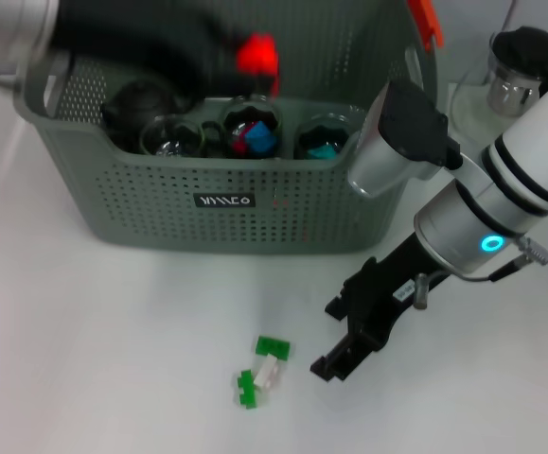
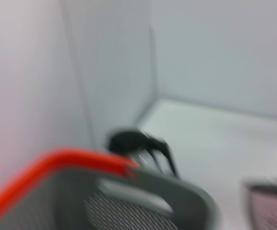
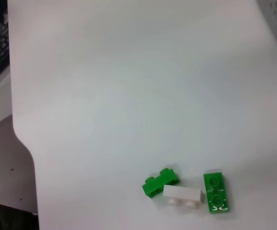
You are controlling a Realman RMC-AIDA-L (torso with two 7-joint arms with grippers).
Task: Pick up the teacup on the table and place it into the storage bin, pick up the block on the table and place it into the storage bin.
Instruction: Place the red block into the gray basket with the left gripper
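At the upper left of the head view, the left gripper (image 1: 255, 57) is a dark smear over the storage bin (image 1: 226, 213); its fingers are partly closed on something red. Its wrist view shows the bin's rim and orange-red handle (image 2: 57, 165). If that arm is lowering something, it could knock the glass teacups (image 1: 252, 132) already crowded inside.

Lower centre on the white surface (image 1: 84, 359) lie the blocks (image 1: 262, 371): two green and one white, touching in a loose cluster. Just to their right hovers the right gripper (image 1: 342, 336), fingers spread wide and holding nothing. Closing there risks pinching one brick and scattering the others, or clamping two at once.

At the upper right, a dark-lidded glass vessel (image 1: 524, 71) is partly cut off by the right arm.
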